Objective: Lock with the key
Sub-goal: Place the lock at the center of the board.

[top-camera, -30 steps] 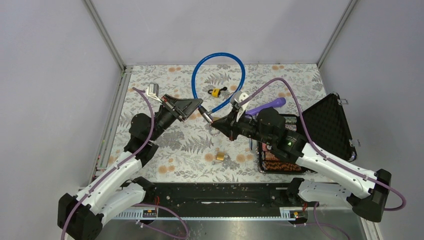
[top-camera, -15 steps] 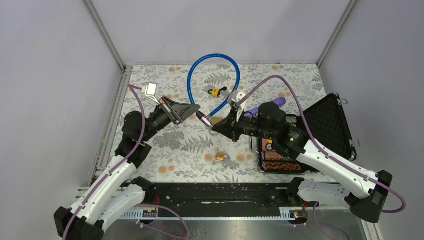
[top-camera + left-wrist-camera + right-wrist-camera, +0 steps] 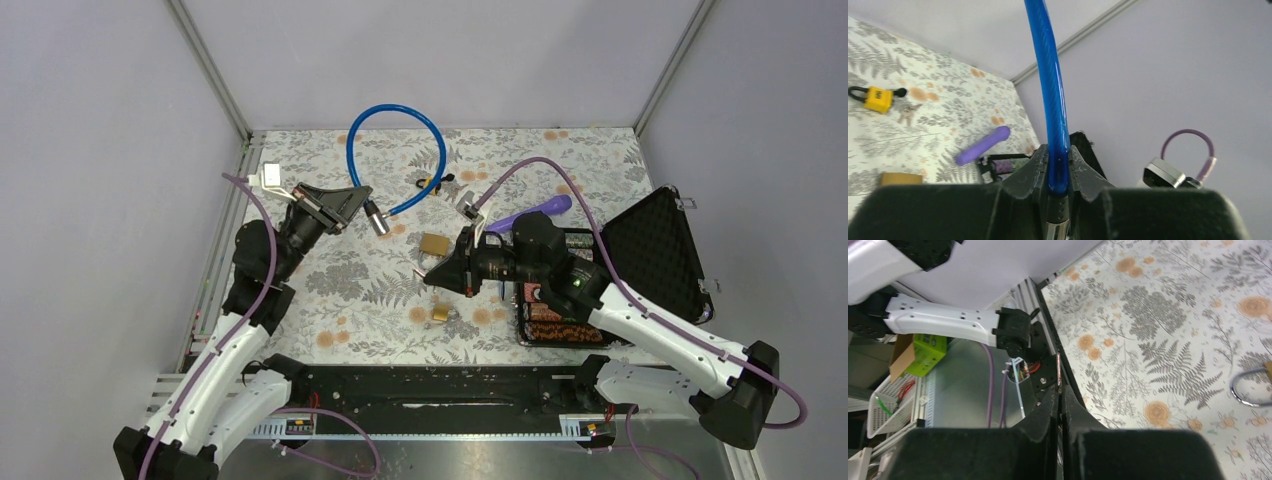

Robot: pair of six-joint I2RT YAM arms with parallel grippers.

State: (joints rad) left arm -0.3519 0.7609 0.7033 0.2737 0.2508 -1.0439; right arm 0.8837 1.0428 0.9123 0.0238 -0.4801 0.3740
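My left gripper (image 3: 352,204) is shut on one end of the blue cable lock (image 3: 398,113), whose metal lock head (image 3: 377,221) sticks out below the fingers. The cable loops up and back over the far table. In the left wrist view the cable (image 3: 1052,100) rises straight out from between the fingers (image 3: 1034,162). My right gripper (image 3: 432,277) is shut on a thin key (image 3: 1058,371), whose blade pokes out past the fingertips. It is held apart from the lock head, to its right and nearer.
A brass padlock (image 3: 433,243) lies between the grippers and a smaller one (image 3: 440,314) lies nearer. A yellow padlock (image 3: 431,184) lies at the back. A purple cylinder (image 3: 531,212), a tray of items (image 3: 549,318) and an open black case (image 3: 652,250) are at the right.
My left gripper has pulled left and back with the cable end, away from the right gripper. The right gripper has drawn slightly nearer with the key. The key and the lock head have come apart.
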